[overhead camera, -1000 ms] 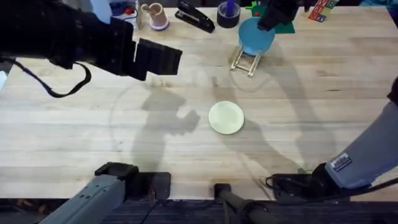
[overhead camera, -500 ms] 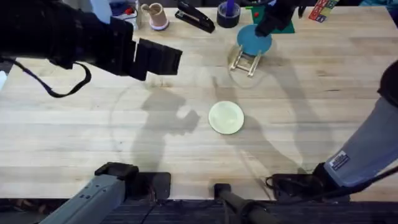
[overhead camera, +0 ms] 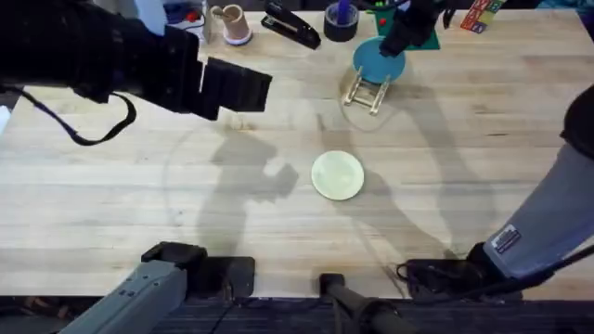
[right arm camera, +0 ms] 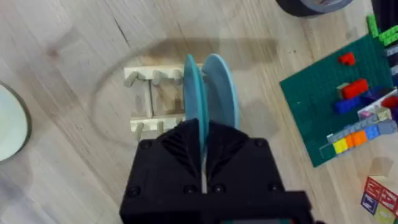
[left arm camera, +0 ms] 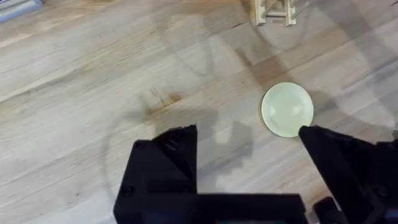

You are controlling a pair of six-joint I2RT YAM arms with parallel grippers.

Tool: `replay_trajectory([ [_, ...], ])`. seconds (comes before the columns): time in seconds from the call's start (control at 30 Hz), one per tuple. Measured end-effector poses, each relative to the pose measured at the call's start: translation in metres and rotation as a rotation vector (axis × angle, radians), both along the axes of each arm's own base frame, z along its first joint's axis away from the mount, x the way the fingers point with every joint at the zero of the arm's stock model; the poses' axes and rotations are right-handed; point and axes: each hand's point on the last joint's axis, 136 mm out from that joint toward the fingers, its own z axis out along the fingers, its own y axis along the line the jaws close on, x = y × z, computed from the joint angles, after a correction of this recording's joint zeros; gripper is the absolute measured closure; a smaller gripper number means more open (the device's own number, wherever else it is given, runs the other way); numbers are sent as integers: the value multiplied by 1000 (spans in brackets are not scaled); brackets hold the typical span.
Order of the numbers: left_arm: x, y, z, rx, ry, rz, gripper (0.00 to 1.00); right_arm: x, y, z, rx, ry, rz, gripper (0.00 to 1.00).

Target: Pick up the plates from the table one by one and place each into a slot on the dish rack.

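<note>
**Right wrist view: teal plate stands in the rack**

The right claw (right arm camera: 202,146) is pinched shut on the thin edge of the round teal plate (right arm camera: 194,93). That plate stands upright between the thin pegs of the small wooden dish rack (right arm camera: 146,102), just beside a paler blue plate (right arm camera: 222,93). The black fingers hide its lower part.

From above, the right arm stretches long across the pale plank table (overhead camera: 483,158) to the rack at the far side. The smooth cream plate (overhead camera: 337,175) lies flat near the middle, well apart from the rack.

The left claw (left arm camera: 249,158) is wide open and holds nothing, hanging high above the table.
</note>
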Motion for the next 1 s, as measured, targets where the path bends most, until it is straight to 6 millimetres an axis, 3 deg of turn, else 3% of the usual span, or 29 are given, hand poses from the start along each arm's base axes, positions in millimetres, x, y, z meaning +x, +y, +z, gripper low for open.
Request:
replay_trajectory([
  [0.23,0,0,0,0,0,0,6,0,0,0,1,0,-3,822],
  [0.73,0,0,0,0,0,0,6,0,1,1,-6,5,-44,767],
  [0.83,0,0,0,0,0,0,7,-1,5,12,-17,-18,-46,765],
  [1.0,0,0,0,0,0,0,6,-14,14,51,-9,-88,-33,728],
])
